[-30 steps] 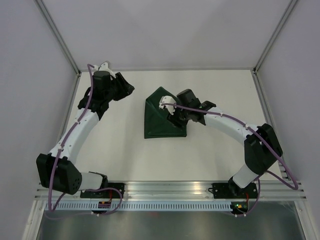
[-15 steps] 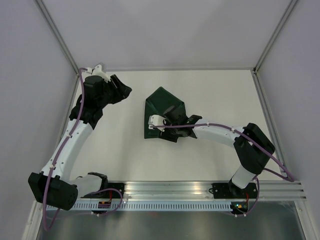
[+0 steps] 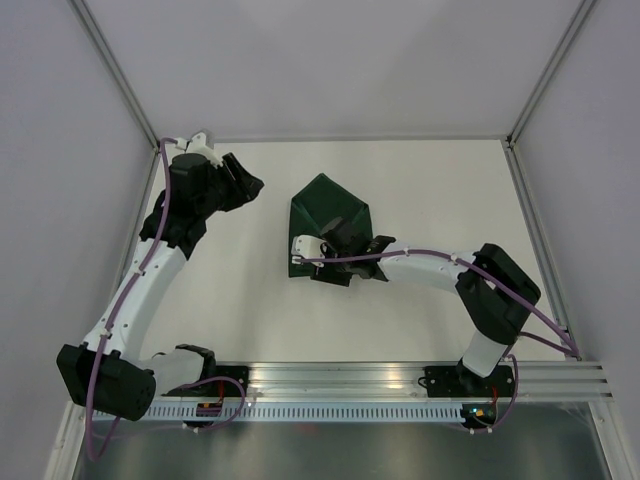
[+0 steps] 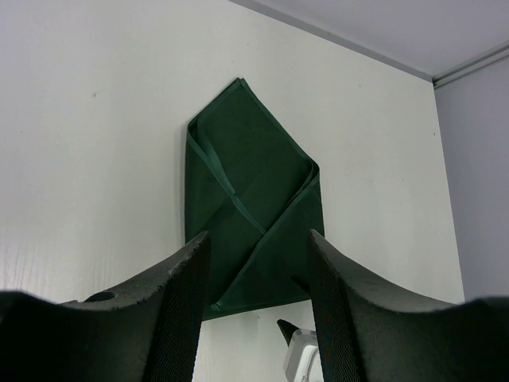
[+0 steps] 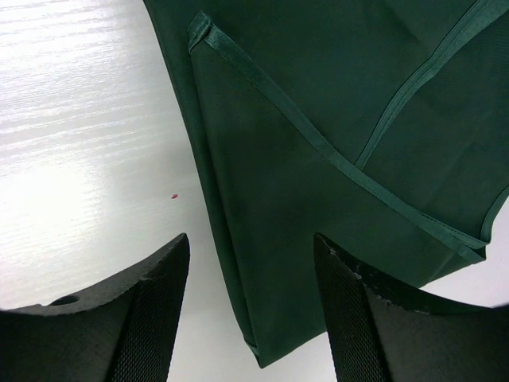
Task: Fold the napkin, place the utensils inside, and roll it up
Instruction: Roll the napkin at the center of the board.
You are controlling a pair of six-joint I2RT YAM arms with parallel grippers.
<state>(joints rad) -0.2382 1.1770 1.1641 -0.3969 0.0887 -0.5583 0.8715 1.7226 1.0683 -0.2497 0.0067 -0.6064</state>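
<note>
The dark green napkin [image 3: 325,212] lies folded into a pointed shape in the middle of the white table, flaps crossing over its centre. My right gripper [image 3: 338,258] hovers over the middle of its near edge, open. In the right wrist view the napkin [image 5: 342,119] fills the upper right, its hemmed corner showing between the fingertips of the right gripper [image 5: 251,243], nothing pinched. My left gripper [image 3: 247,186] stands open at the far left, apart from the cloth. The left wrist view looks past the left gripper [image 4: 258,239] at the napkin [image 4: 246,191]. The utensils are out of view.
Grey walls with metal corner posts close the table [image 3: 430,190] in at the back and both sides. An aluminium rail [image 3: 340,378] runs along the near edge by the arm bases. A tiny red speck [image 5: 174,195] lies on the table beside the napkin's edge.
My right gripper slid left and nearer, from the napkin's right part to the middle of its near edge, and its jaws widened. The left arm drew back a little.
</note>
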